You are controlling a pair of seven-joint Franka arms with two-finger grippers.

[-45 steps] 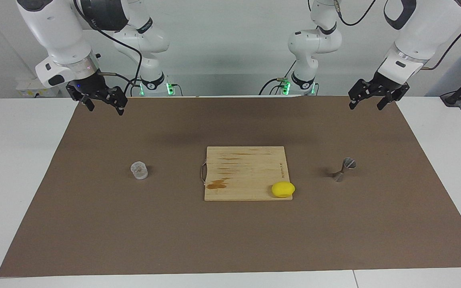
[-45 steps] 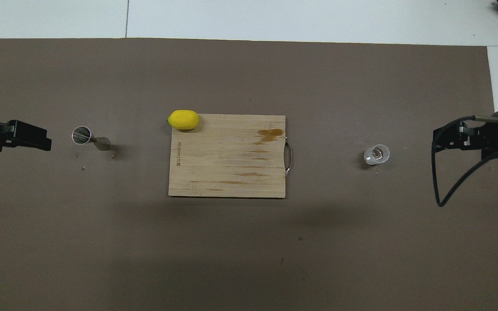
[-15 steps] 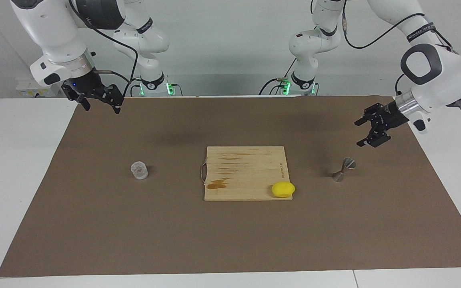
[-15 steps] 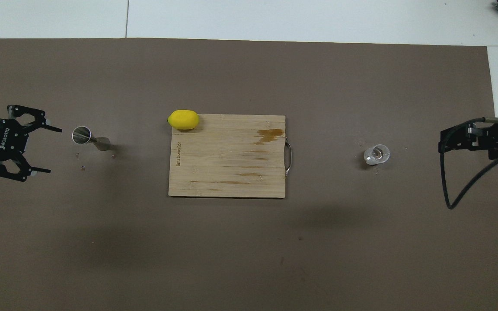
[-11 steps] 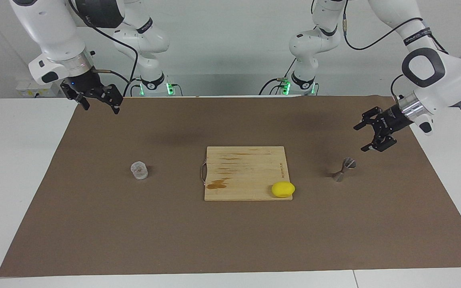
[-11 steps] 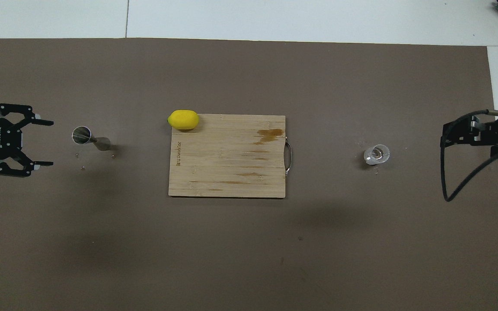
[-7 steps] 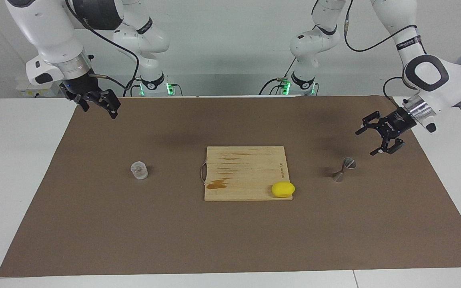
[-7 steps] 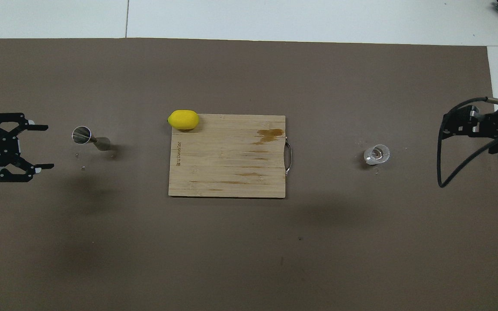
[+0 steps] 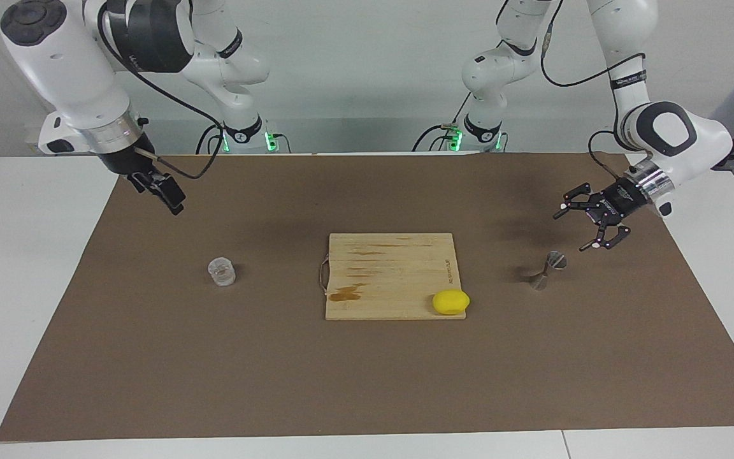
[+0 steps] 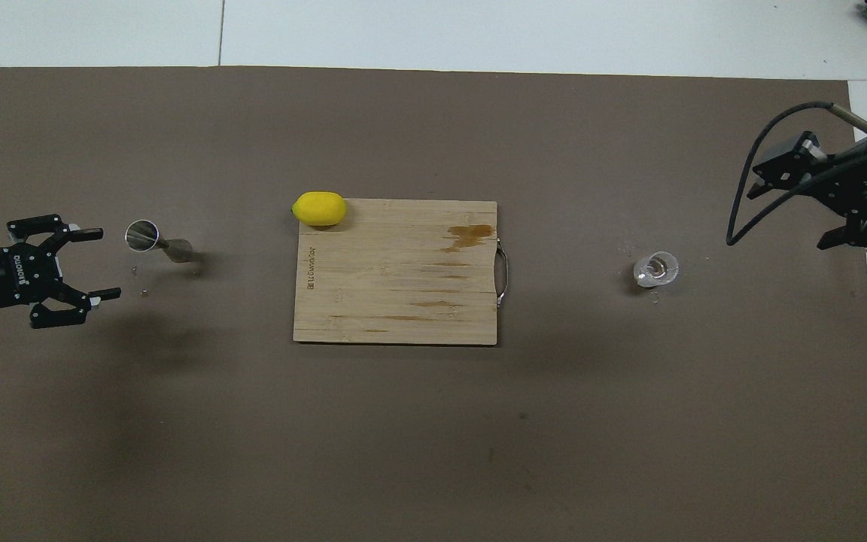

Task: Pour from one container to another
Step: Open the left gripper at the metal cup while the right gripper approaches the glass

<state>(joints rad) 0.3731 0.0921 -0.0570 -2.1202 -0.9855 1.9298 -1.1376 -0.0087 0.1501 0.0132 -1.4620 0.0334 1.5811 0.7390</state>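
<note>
The small clear glass cup (image 9: 222, 271) (image 10: 656, 269) stands on the brown mat toward the right arm's end. The metal hourglass jigger (image 9: 548, 268) (image 10: 149, 239) stands upright toward the left arm's end. My left gripper (image 9: 572, 231) (image 10: 100, 263) hovers low beside the jigger, fingers spread wide and pointing at it, a short gap away, holding nothing. My right gripper (image 9: 174, 203) (image 10: 783, 203) hangs over the mat's edge at the right arm's end, well apart from the glass, open and empty.
A wooden cutting board (image 9: 392, 268) (image 10: 396, 286) lies in the middle of the mat, between the two containers. A yellow lemon (image 9: 450, 301) (image 10: 319, 208) rests on the board's corner farthest from the robots, toward the jigger.
The left gripper has come down and closer to the jigger, staying spread. The right gripper has turned and dropped a little over the mat's edge. Glass, jigger, board and lemon have not moved.
</note>
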